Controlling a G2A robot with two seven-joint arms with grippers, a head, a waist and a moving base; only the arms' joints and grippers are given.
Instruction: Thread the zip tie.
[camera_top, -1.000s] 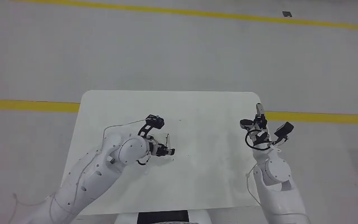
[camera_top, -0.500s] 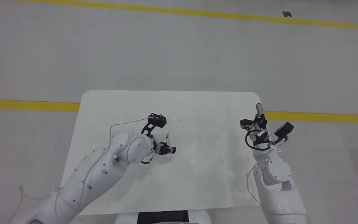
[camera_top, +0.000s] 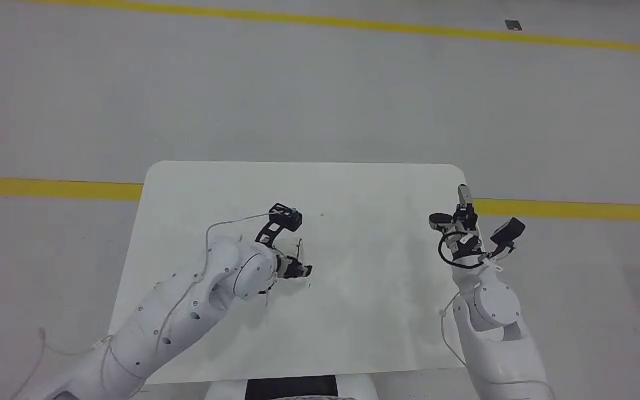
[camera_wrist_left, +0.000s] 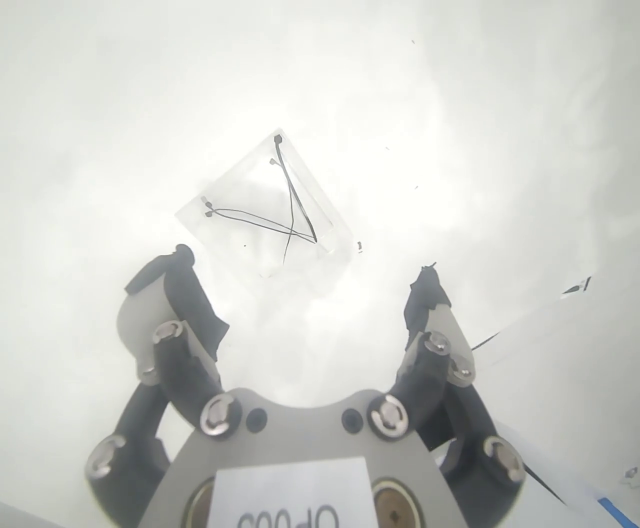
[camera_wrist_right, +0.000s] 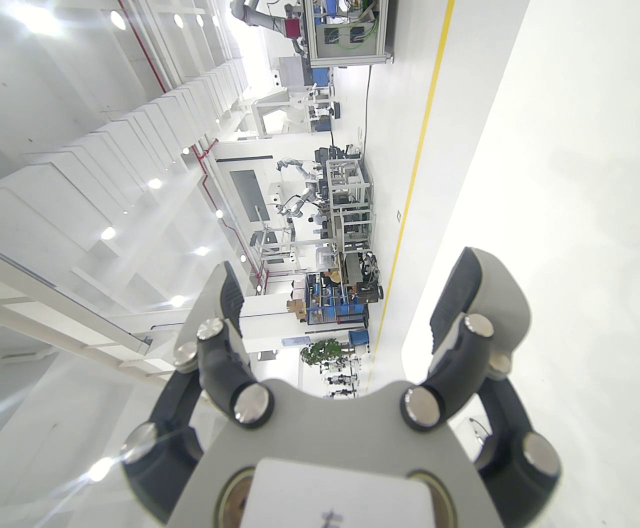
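Two thin black zip ties (camera_wrist_left: 289, 192) lie crossed inside a shallow clear tray (camera_wrist_left: 336, 231) on the white table (camera_top: 380, 300). My left gripper (camera_wrist_left: 297, 274) hangs open just above the table, its fingers apart with nothing between them, and the tray lies a little ahead of the fingertips. In the top view the left gripper (camera_top: 291, 242) is left of the table's middle, with a zip tie (camera_top: 298, 247) as a faint dark line near its fingers. My right gripper (camera_top: 474, 228) stands open and holds nothing at the table's right edge, pointing away from the table (camera_wrist_right: 345, 285).
A few tiny dark specks (camera_wrist_left: 386, 148) dot the table beyond the tray. A thin cable (camera_top: 232, 220) arcs over the left arm. The table's right edge (camera_top: 470, 205) runs beside the right gripper. Yellow floor lines (camera_top: 560, 208) pass behind the table.
My left arm has shifted a little to the right, bringing its gripper slightly toward the table's middle. The right arm has not moved.
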